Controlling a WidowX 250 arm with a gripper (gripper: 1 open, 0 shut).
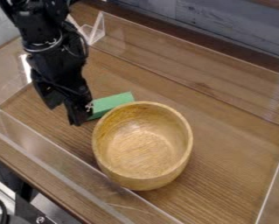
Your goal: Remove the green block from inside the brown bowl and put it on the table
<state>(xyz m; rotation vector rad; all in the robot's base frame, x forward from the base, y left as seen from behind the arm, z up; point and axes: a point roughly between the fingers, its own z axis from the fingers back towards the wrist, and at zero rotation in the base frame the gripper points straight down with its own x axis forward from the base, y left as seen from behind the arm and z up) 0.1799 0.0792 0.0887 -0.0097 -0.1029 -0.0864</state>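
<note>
The green block [111, 104] lies on the tabletop [226, 94], just beside the brown bowl [142, 145]. The claw [86, 117] looks open, holding nothing. Lift it straight up, gently, so it doesn't bump the block or the bowl.

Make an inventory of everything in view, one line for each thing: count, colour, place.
Block: one, green, on the table just beyond the bowl, partly hidden at its end by the gripper.
Bowl: one, light tan-brown, on the table near the middle of the view, nothing inside it.
Table: one, brown wood grain, under the block and bowl.
Walls: more than one, clear, along the table's edges.
Cable: at least one, black, bottom left corner.
Gripper: one, black, beside the block, left of the bowl.
Arm: one, black, upper left.
</note>
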